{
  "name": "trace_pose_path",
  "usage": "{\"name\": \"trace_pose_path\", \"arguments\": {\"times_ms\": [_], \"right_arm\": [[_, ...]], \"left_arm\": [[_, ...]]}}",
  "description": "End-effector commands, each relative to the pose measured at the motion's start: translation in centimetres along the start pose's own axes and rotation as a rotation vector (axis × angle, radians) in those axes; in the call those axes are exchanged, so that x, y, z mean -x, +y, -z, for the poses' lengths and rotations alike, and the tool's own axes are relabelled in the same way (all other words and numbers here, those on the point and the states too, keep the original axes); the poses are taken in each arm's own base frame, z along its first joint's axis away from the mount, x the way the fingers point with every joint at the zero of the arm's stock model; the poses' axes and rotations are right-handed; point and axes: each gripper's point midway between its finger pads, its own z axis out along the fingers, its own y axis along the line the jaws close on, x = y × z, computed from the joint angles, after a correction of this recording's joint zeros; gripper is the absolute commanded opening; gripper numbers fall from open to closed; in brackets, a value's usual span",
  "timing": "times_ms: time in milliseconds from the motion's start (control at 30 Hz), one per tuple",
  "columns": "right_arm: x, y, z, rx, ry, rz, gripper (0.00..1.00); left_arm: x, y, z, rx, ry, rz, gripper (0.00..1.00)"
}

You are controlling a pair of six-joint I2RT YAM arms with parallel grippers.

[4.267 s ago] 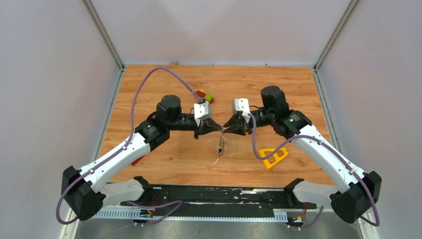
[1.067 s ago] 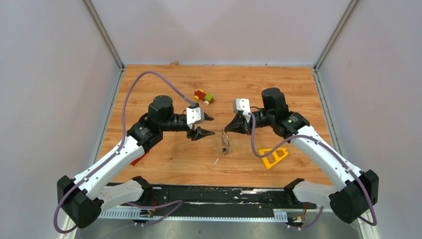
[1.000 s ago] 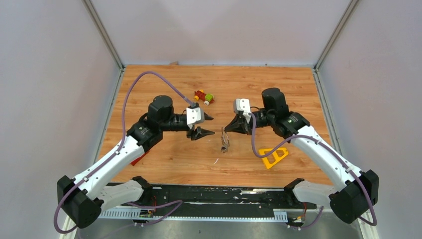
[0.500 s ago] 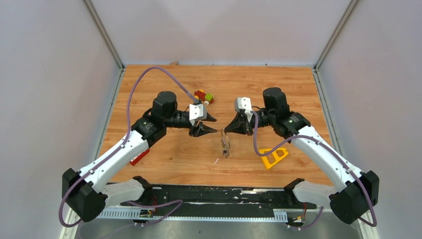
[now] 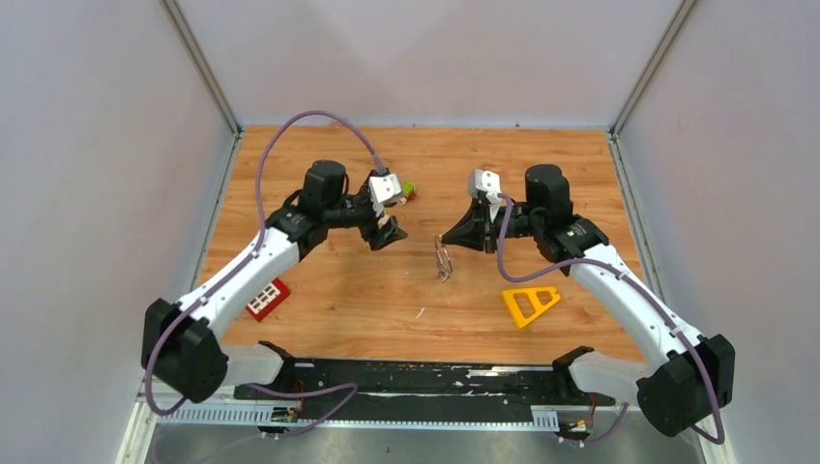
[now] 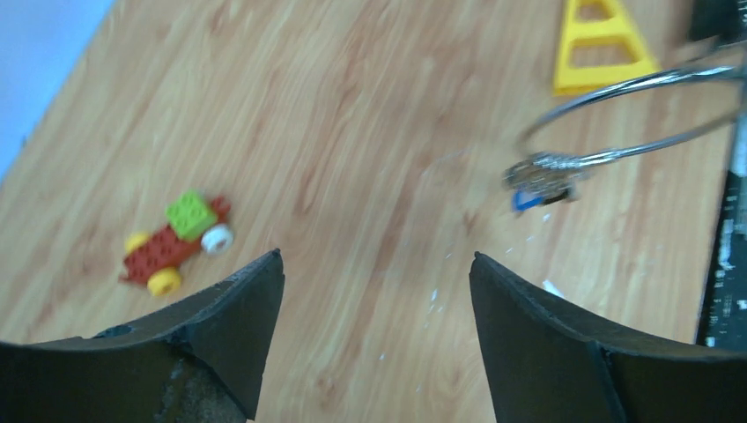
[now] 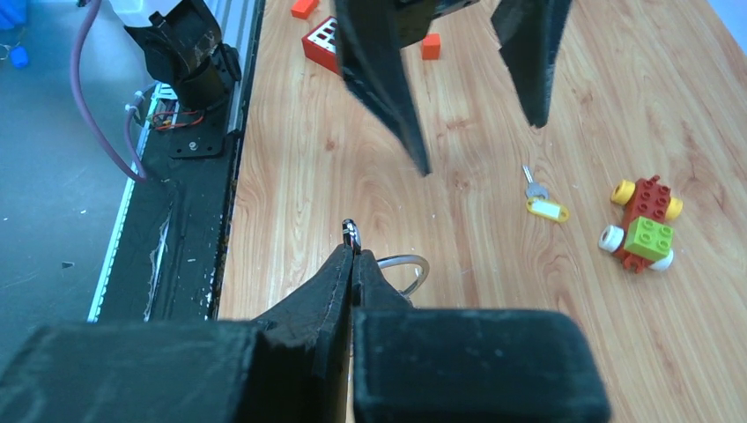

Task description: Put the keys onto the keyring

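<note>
The right fingers (image 7: 352, 264) are clenched on the keyring (image 7: 425, 264), held above the middle of the desk (image 5: 329, 290) with keys (image 6: 539, 181) dangling from it. The left fingers (image 6: 528, 335) gape wide just to its left, bare wood between them. Both arms reach inward with elbows out, and a yellow-tagged key (image 7: 546, 208) lies near the toy car (image 7: 641, 225).

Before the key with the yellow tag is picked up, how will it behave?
The key with the yellow tag lies flat on the table, so it probably slides when nudged. It looks thin and light. The tag likely dangles once lifted.
</note>
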Motion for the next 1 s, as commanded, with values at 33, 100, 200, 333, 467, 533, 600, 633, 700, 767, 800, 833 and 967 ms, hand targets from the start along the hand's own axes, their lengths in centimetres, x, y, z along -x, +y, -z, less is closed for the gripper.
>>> {"name": "trace_pose_path", "arguments": {"times_ms": [33,100,200,333,467,533,600,633,700,767,800,833,967], "right_arm": [[1.5,-0.6,1.3,-0.060,-0.039,0.046,0.00],[1.4,-0.9,1.5,-0.076,-0.036,0.052,0.00],[1.3,-0.9,1.7,-0.085,-0.032,0.055,0.00],[1.1,-1.0,1.8,-0.087,-0.027,0.059,0.00],[1.0,-1.0,1.8,-0.087,-0.022,0.067,0.00],[0.8,-1.0,1.8,-0.083,-0.019,0.069,0.00],[0.6,-1.0,1.7,-0.082,-0.016,0.066,0.00],[0.5,-1.0,1.7,-0.081,-0.015,0.066,0.00],[0.5,-1.0,1.7,-0.078,-0.014,0.066,0.00],[0.4,-1.0,1.6,-0.074,-0.013,0.065,0.00],[0.4,-1.0,1.6,-0.072,-0.013,0.063,0.00],[0.3,-1.0,1.6,-0.071,-0.013,0.064,0.00],[0.2,-1.1,1.5,-0.069,-0.010,0.059,0.00]], "left_arm": [[-5.7,4.6,-0.4,0.103,0.239,0.075,0.89],[-7.4,5.4,-0.8,0.110,0.298,0.096,0.90],[-9.8,6.8,-1.5,0.121,0.387,0.133,0.90],[-12.4,9.9,-2.6,0.180,0.498,0.210,0.85],[-15.0,11.1,-3.7,0.222,0.593,0.352,0.74],[-15.8,11.9,-4.1,0.269,0.608,0.397,0.71],[-16.3,12.6,-4.4,0.323,0.615,0.437,0.69],[-16.8,12.8,-4.5,0.342,0.625,0.454,0.68],[-17.5,13.3,-4.6,0.382,0.637,0.481,0.67],[-18.1,13.5,-4.9,0.405,0.642,0.504,0.66],[-18.3,13.5,-5.2,0.405,0.636,0.520,0.67],[-18.4,13.5,-5.6,0.403,0.625,0.537,0.67],[-18.6,14.1,-6.7,0.448,0.587,0.606,0.63]]}}
